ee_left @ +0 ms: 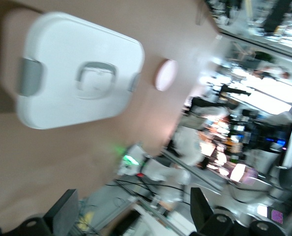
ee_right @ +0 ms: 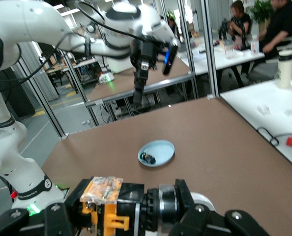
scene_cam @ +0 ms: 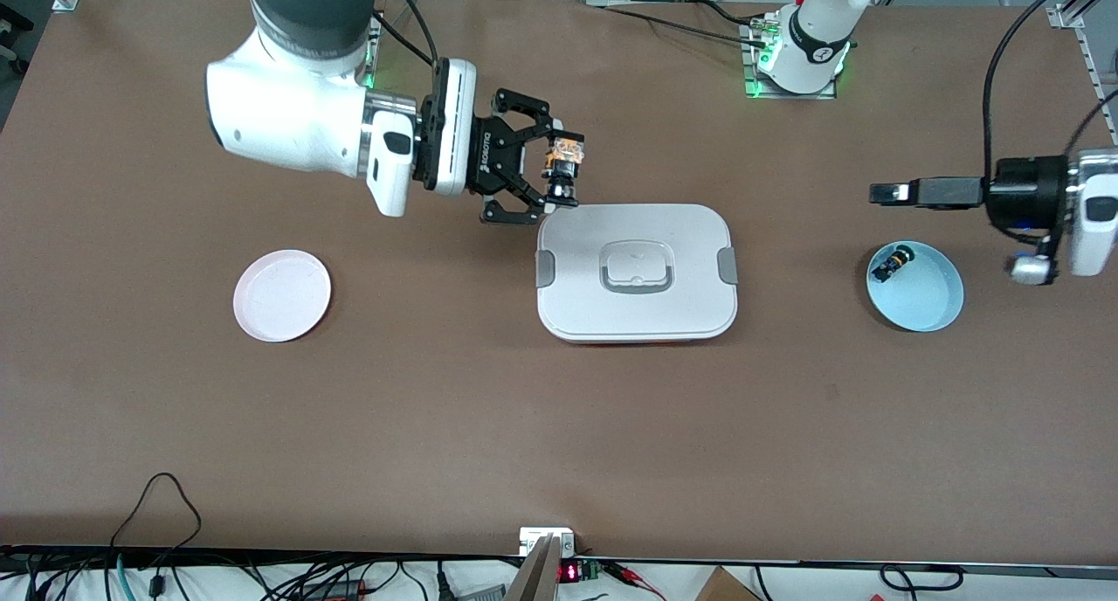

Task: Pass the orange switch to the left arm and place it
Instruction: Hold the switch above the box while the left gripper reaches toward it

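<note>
The right gripper [scene_cam: 559, 177] is hanging in the air just off the corner of the box [scene_cam: 637, 272] that lies toward the right arm's end of the surface [scene_cam: 559, 426], on the side of the box farther from the front camera. Its fingers are clamped tight on the orange switch [scene_cam: 563, 166] — the black cylinder and the clear-orange block are both sitting between the pads, end to end. In the right wrist view the same switch [ee_right: 121, 209] is filling the foreground, lying crosswise in the grip.

The box is resting closed in the middle of the surface, grey latches at both ends and the recessed handle in its lid.

The left gripper [scene_cam: 882, 193] is hovering up over the left arm's end of the surface, above the light blue plate [scene_cam: 915, 286], with its fingers [ee_left: 65, 214] spread wide and nothing between them. A small black switch [scene_cam: 893, 261] is lying in that blue plate. A pale pink plate [scene_cam: 282, 295] is sitting toward the right arm's end of the surface, well apart from the box.
</note>
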Robot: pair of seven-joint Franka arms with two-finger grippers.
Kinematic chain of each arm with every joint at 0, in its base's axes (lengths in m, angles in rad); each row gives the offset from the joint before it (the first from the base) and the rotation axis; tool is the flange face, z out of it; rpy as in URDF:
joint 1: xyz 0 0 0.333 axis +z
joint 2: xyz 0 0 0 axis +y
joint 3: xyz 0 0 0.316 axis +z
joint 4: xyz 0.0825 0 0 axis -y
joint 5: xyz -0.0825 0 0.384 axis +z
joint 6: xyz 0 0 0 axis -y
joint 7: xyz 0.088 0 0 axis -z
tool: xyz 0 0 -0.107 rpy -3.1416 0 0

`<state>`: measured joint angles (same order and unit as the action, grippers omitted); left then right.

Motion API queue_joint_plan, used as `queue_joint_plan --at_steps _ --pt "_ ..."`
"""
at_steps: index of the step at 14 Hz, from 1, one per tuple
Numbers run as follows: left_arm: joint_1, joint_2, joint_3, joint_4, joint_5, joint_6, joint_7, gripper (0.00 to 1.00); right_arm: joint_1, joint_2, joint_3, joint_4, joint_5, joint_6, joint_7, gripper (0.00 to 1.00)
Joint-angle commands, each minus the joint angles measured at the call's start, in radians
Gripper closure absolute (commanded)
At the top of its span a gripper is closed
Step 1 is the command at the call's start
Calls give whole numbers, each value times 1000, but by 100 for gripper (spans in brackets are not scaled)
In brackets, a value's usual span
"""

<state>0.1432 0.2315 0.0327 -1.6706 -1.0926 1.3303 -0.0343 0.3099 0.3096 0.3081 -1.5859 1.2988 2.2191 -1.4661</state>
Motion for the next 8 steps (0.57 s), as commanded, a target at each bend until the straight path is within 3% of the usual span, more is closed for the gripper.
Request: queue_joint_plan --at_steps 1,4,8 --pt "-8 -24 -8 -171 -244 33 142 0 40 51 -3 24 137 8 -166 89" --pt "-28 -29 -86 -202 -343 142 267 0 80 106 -6 98 218 11 -209 89" --pt "-28 -70 -236 -233 -435 332 267 0 109 161 -7 181 234 68 -212 89"
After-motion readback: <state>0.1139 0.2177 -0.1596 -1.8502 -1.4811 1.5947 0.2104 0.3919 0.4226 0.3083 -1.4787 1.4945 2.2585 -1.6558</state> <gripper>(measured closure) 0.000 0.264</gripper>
